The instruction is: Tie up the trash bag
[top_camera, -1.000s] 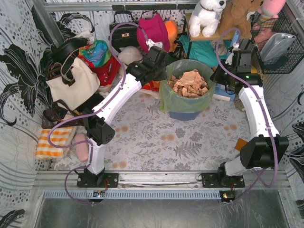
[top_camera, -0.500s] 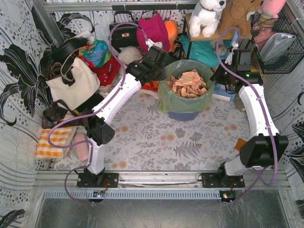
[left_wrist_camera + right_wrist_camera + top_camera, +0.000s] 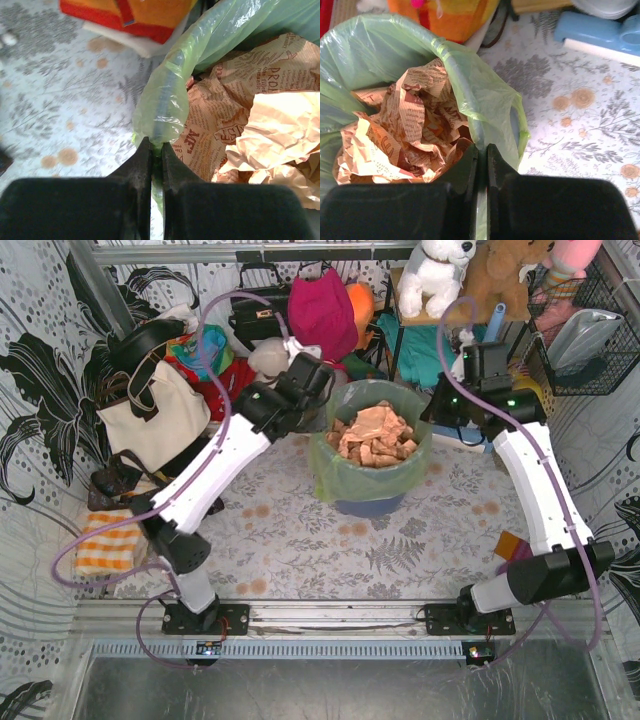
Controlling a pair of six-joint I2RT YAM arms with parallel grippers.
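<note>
The trash bag (image 3: 338, 468), thin light-green film lining a blue bin (image 3: 372, 506), stands at the middle back of the table, full of crumpled tan-brown printed paper (image 3: 372, 435). My left gripper (image 3: 322, 405) is at the bag's left rim. In the left wrist view it (image 3: 156, 145) is shut on a fold of the green rim (image 3: 165, 100). My right gripper (image 3: 436, 412) is at the right rim. In the right wrist view it (image 3: 482, 147) is shut on the rim film (image 3: 487, 95), with the paper (image 3: 405, 125) to its left.
A white tote with black straps (image 3: 155, 420) and other bags are piled at the back left. Stuffed toys (image 3: 440, 275) sit on a shelf behind the bin. A wire basket (image 3: 590, 330) is at the back right, and a striped towel (image 3: 110, 540) at the left edge.
Both arms have shifted left and toward the near side. The bin with the bag has moved the same way, held at both rims.
</note>
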